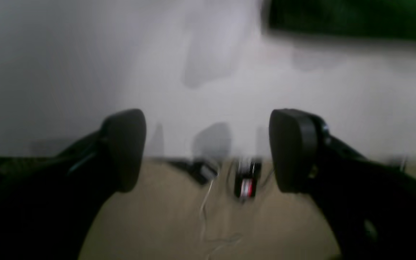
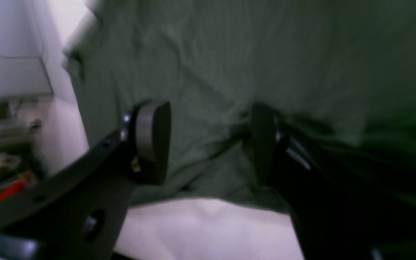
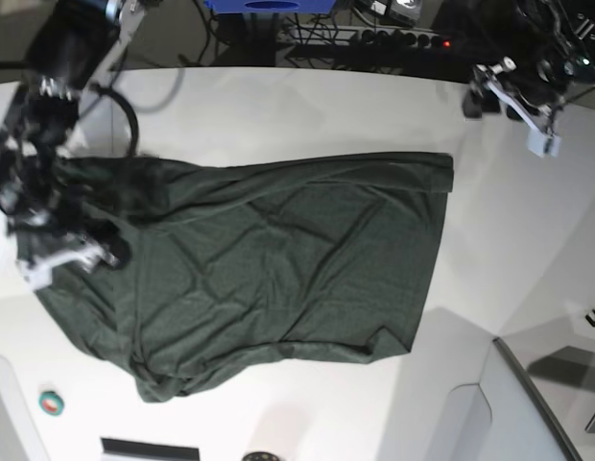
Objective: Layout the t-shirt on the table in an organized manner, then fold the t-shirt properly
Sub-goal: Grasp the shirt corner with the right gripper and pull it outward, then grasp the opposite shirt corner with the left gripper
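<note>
Jaws of my right gripper (image 2: 208, 144) stand apart w/ shirt fabric between and under them; I cannot tell if cloth is pinched or already let go. The left gripper (image 1: 208, 150) is wide open, empty, over bare white table (image 3: 278, 106), well apart from the cloth.

The t-shirt (image 3: 278, 269) lies spread on the table, wrinkled, long axis approx left-to-right in the base view. Right arm sits on its one end; left arm is near the opposite end, by the far corner, not touching. So for next pull I judge right is nearer.

No brand, label or writing readable on shirt; pics are too blurred anyway.
</note>
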Available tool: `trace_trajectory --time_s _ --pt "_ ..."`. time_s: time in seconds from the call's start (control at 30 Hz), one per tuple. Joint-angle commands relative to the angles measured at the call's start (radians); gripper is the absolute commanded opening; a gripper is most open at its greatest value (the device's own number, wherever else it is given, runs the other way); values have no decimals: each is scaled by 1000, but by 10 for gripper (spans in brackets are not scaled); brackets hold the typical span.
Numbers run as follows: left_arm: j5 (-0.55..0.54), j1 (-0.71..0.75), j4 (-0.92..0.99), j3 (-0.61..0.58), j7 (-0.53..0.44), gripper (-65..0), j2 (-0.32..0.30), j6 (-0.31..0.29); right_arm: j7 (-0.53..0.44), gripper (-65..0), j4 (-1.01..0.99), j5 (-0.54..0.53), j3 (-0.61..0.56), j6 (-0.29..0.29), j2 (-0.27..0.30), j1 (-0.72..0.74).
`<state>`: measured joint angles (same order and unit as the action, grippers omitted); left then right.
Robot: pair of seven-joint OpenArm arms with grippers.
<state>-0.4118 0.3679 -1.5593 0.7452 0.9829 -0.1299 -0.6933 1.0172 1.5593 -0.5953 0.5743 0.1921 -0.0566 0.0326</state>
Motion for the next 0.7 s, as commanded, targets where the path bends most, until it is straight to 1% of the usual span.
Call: trace_trajectory --time_s 0.0,0.07,0.17,0.23,0.3,0.37,0.43,0.5,0.67 --pt "8 9 -14 0 -38 -140 -14 -5 -2 -317 46 -25 0 30 -13 -4" --pt "20 29 -11 -28 -97 -140 -3 -5 -2 -317 79 -25 -3 50 -13 -32" --pt "9 35 -20 -45 -155 -142 36 -5 -2 -317 82 -25 -3 53 -12 -55" --pt "-48 21 -16 -28 -161 -142 62 -5 -2 -317 82 -25 -3 53 -12 -66" --pt "-111 0 -17 -29 -161 -142 63 -5 -1 -317 82 -25 -3 53 -12 -69" --pt "-141 -20 -17 -45 -163 -142 65 -5 -1 -317 82 -25 -1 54 -12 -78" --pt "-149 -51 -16 -54 -166 -142 71 -5 -1 -317 83 -25 0 54 -12 -81" --pt "-147 -94 12 -48 -167 -142 95 -5 1 -317 83 -25 0 54 -10 -81" --pt "-147 -171 118 -48 -167 -143 97 -5 1 -317 80 -25 0 56 -10 -81"
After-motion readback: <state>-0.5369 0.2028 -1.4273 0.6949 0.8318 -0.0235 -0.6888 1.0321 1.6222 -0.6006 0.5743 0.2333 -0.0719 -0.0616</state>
